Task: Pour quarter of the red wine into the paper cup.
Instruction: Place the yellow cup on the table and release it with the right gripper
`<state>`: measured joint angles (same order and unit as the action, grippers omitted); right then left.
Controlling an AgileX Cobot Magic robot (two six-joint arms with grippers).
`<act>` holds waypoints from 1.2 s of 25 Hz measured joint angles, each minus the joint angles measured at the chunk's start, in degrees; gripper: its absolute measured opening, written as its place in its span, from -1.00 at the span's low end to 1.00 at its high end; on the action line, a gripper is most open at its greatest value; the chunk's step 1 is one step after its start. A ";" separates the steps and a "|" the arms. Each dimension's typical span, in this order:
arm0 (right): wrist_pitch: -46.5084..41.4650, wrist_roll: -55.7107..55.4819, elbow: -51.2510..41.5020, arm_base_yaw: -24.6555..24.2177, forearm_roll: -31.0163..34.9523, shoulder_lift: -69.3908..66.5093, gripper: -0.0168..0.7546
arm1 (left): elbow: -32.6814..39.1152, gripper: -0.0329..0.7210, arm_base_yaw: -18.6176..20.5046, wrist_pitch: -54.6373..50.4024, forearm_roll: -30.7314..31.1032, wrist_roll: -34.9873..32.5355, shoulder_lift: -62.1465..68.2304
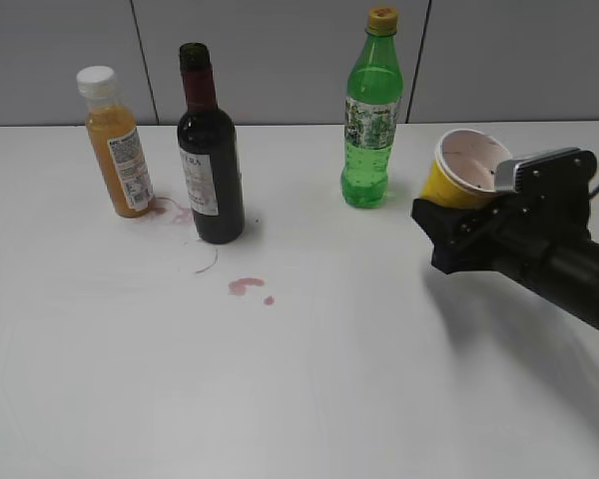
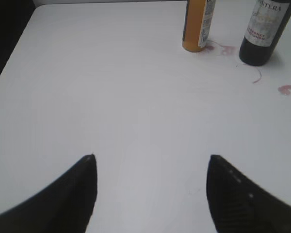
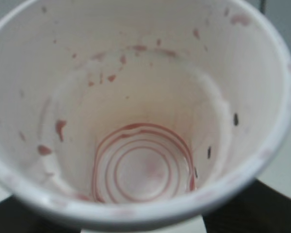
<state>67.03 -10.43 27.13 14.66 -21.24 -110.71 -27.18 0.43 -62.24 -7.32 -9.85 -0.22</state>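
gripping tilted paper cup (image 1: 466, 168), right gripper (image 1: 479, 200) clamped; left gripper (image 2: 150, 167) jaws apart.

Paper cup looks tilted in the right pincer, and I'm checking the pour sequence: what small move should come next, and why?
Probably carry the paper cup left toward the red wine: the right pincer holds it tilted and empty, while the open left pincer hangs short of the bottle.
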 joint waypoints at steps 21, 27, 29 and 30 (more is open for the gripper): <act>2.06 -14.27 33.00 0.62 -58.55 -21.25 0.23 | 0.00 0.46 0.00 0.00 0.00 -0.05 0.00; -0.13 -19.35 36.46 4.43 -63.34 -21.74 0.23 | 0.00 0.46 0.00 0.00 0.00 0.00 0.00; -1.93 -21.12 36.99 4.85 -64.20 -21.74 0.23 | 0.00 0.46 0.00 0.00 0.00 0.00 0.00; -2.87 -22.32 37.10 4.91 -64.86 -21.74 0.23 | 0.00 0.46 0.00 0.00 0.00 0.00 0.00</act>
<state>64.16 -32.75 64.23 19.57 -86.10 -132.44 -27.18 0.43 -62.24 -7.32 -9.85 -0.22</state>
